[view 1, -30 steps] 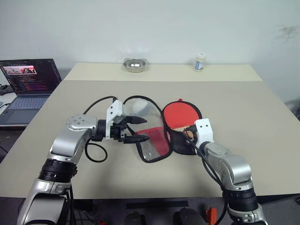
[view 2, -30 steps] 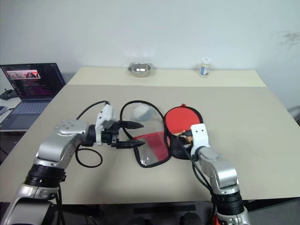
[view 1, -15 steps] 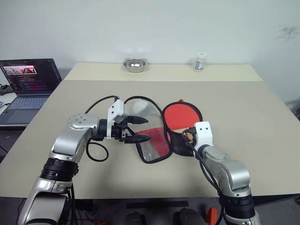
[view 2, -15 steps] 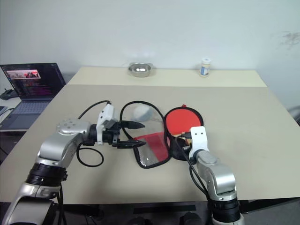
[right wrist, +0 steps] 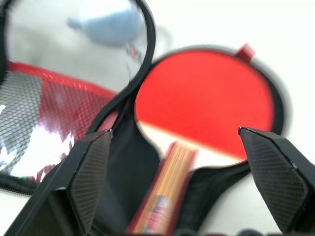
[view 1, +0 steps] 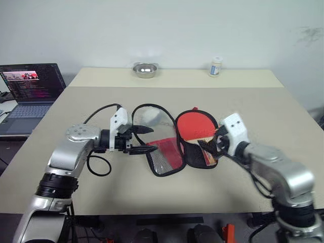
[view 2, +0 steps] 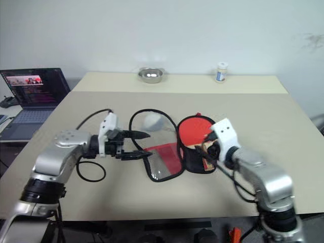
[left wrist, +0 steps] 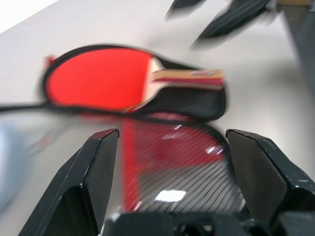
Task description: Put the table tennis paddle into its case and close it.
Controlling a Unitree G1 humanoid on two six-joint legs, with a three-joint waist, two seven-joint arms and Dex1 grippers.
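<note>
The right wrist view shows the table tennis paddle lying in the black half of the open case, its striped handle between the spread, empty fingers of the right end effector. In the head views, at frame centre on the desk, the left end effector gapes empty at the mesh flap. Farther back stand a steel bowl and small bottle; a laptop sits upper left.
</note>
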